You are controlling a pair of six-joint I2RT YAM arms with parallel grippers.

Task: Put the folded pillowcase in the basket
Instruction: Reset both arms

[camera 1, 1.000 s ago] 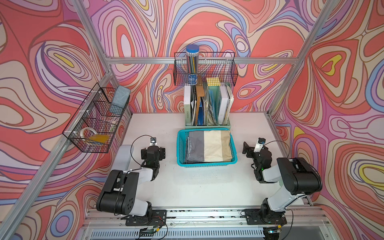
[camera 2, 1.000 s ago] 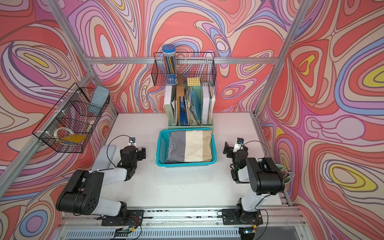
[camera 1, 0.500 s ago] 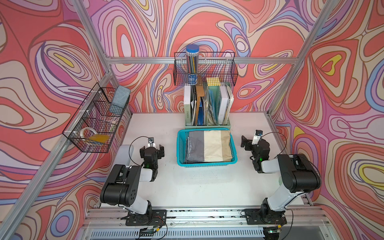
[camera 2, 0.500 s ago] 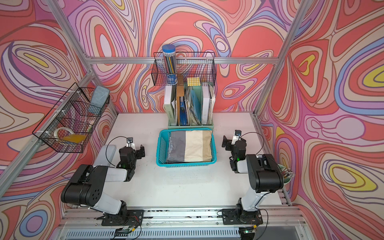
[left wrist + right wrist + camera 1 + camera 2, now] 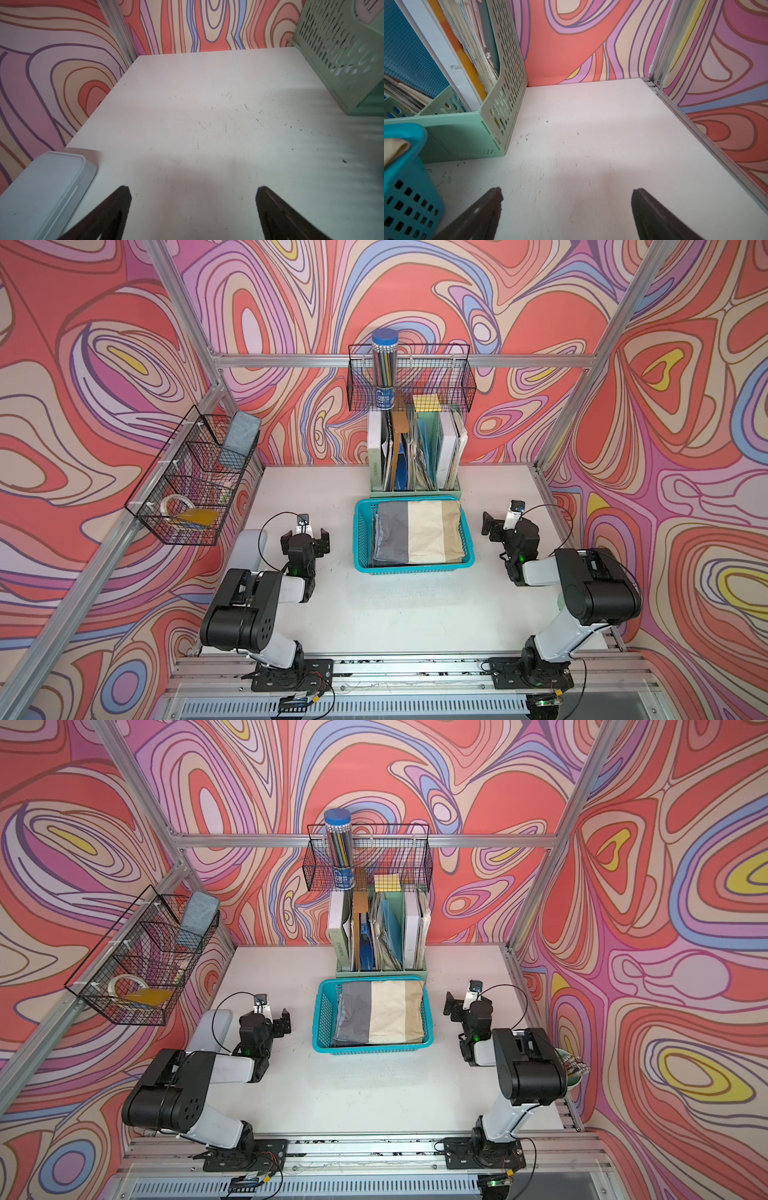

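Fingers (image 5: 108,212) of the left gripper (image 5: 305,536) stand wide apart over the bare tabletop (image 5: 395,614) and hold nothing, just as a second ago. What has shifted is the arm behind them: its elbow has folded in toward its base, close by the pale plastic tray (image 5: 249,547).

Well clear to the right, the turquoise basket (image 5: 413,570) sits where it was, just in front of the mint file organiser (image 5: 415,489). The folded pillowcase (image 5: 417,533) lies flat inside it with grey, cream and tan bands showing. In both top views it has not moved over the last second. The right wrist view catches a cream fold just inside the basket's rim.

Further right, the right gripper (image 5: 496,526) has edged a little toward the back wall while its arm tucks in. Its fingers (image 5: 477,218) are also spread, with only tabletop between them, and the gripper stands apart from the basket wall.

With the cloth settled in the basket, both grippers empty and both arms drawing back, the placing looks finished. I judge this to be the retreat to rest. Nothing seems left to do except park the arms without brushing the basket.
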